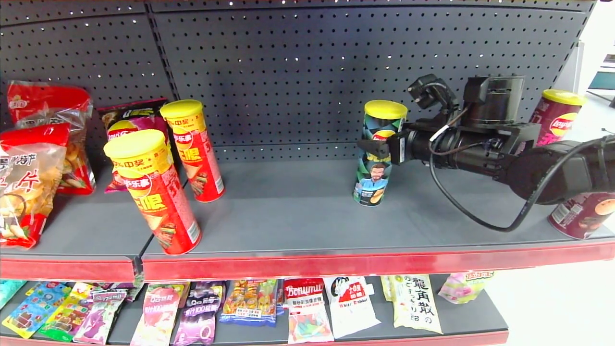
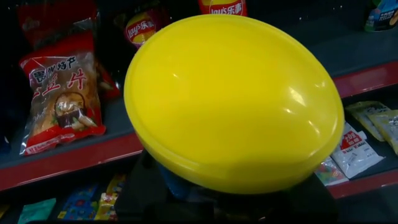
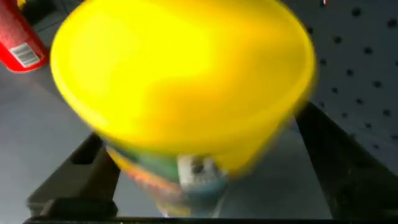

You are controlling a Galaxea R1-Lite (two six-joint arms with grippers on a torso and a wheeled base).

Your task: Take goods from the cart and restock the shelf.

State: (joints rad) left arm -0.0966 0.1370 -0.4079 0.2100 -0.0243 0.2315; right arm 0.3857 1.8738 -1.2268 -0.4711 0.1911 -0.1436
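Note:
A chip can point(image 1: 372, 182) with a blue-green pattern and a yellow lid stands on the grey shelf point(image 1: 288, 211), right of the middle. My right gripper point(image 1: 375, 145) comes in from the right and is open around the can's upper half. In the right wrist view the can's lid point(image 3: 180, 81) is close up, with dark fingers point(image 3: 74, 180) on either side of the body. In the left wrist view a second can's yellow lid point(image 2: 233, 99) sits right in front of the camera, out in front of the shelves. My left gripper point(image 2: 186, 205) is shut on this can below the lid.
Two red yellow-lidded cans point(image 1: 153, 192) point(image 1: 194, 149) stand at the shelf's left, with snack bags point(image 1: 29, 182) beyond them. Two maroon cans point(image 1: 557, 115) point(image 1: 584, 211) stand at the far right, behind and under my right arm. Snack packets point(image 1: 307, 307) line the lower shelf. Bare shelf lies between the red cans and the patterned can.

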